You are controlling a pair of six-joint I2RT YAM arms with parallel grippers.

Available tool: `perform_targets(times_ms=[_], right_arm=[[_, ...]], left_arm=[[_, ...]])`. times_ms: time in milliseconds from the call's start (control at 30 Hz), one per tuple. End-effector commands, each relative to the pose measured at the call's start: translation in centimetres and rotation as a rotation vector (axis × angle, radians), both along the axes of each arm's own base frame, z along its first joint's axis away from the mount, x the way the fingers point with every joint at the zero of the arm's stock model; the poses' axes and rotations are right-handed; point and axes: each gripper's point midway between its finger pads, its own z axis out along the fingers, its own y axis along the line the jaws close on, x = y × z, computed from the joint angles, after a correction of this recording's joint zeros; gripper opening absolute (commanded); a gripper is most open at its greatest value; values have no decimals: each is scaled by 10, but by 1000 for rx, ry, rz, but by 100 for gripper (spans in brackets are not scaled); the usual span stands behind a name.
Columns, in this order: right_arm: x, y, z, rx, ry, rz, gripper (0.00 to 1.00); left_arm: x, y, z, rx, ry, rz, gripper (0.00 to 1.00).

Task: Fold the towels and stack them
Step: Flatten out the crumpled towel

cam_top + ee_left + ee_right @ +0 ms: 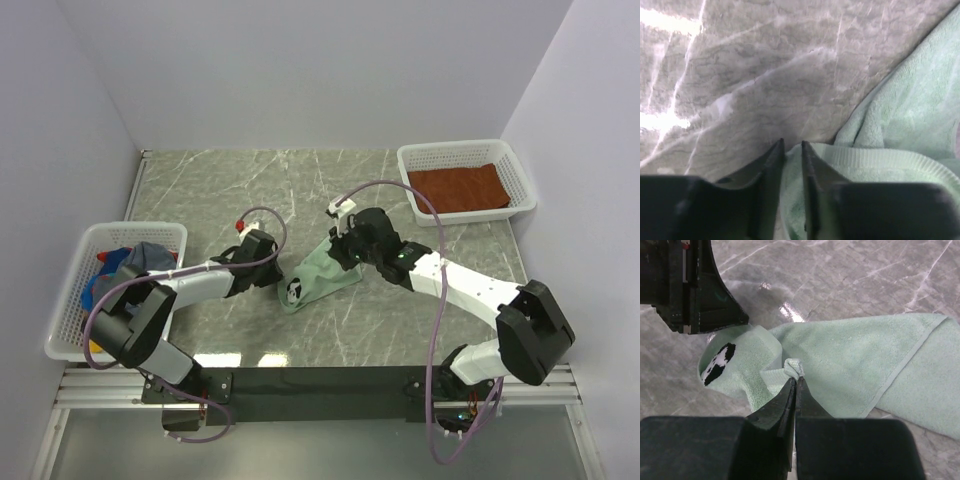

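A pale mint-green towel (325,275) with a panda print lies crumpled on the marble table between the two arms. My left gripper (272,268) is at its left edge, and the left wrist view shows the towel's hem (880,162) running between the narrow jaws of that gripper (792,145). My right gripper (794,380) is shut on a small bunched fold of the same towel (855,360), above its upper right part (342,252). A rust-brown towel (458,188) lies flat in the right basket. Blue, red and yellow towels (130,262) are heaped in the left basket.
A white mesh basket (520,170) stands at the back right, and another white mesh basket (70,300) sits at the left edge. Grey walls close in both sides. The left arm's black wrist (700,290) shows at the top left of the right wrist view.
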Motion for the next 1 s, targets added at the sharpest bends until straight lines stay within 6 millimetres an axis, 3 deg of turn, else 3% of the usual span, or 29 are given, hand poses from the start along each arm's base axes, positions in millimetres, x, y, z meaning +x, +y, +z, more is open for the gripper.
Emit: perform_targets(times_ms=[0, 33, 67, 100, 267, 400, 467, 533, 567, 600, 633, 667, 733, 767, 800, 833, 867, 900, 967], right_arm=[[9, -1, 20, 63, -54, -37, 0], [10, -2, 21, 67, -55, -43, 0], [10, -2, 21, 67, -56, -43, 0], [10, -1, 23, 70, -60, -43, 0], [18, -7, 42, 85, -92, -83, 0], [37, -21, 70, 84, -136, -171, 0], [45, -24, 93, 103, -171, -197, 0], [57, -32, 119, 112, -221, -248, 0], [73, -38, 140, 97, -260, -289, 0], [76, -39, 154, 107, -277, -295, 0], [81, -41, 163, 109, -287, -311, 0], [86, -44, 171, 92, -313, -310, 0], [102, -51, 203, 107, -372, -345, 0], [107, -52, 213, 116, -391, -349, 0], [114, -51, 237, 140, -434, -353, 0], [120, -57, 248, 151, -454, -367, 0], [127, -57, 255, 154, -464, -374, 0], [130, -59, 282, 179, -510, -377, 0], [137, -61, 298, 184, -540, -389, 0]], left_arm=[[-38, 22, -36, 137, 160, -13, 23], [-40, 22, -36, 139, 160, -15, 17], [-40, 23, -36, 139, 162, -14, 4], [-40, 23, -35, 143, 161, -13, 1], [-25, 27, -3, 169, 84, -3, 1], [11, 23, 70, 172, -94, 11, 1], [23, 28, 106, 187, -182, 36, 1], [41, 31, 155, 192, -301, 62, 1], [65, 38, 221, 163, -447, 111, 1], [65, 39, 222, 176, -452, 100, 1], [71, 42, 238, 166, -488, 109, 1], [82, 45, 273, 128, -555, 126, 1], [95, 48, 306, 118, -623, 121, 1], [101, 50, 342, 90, -693, 129, 1], [105, 50, 362, 98, -744, 121, 1], [110, 49, 374, 101, -773, 117, 1], [111, 53, 405, 99, -840, 122, 1], [114, 53, 420, 98, -877, 123, 1], [114, 57, 452, 97, -955, 132, 1]])
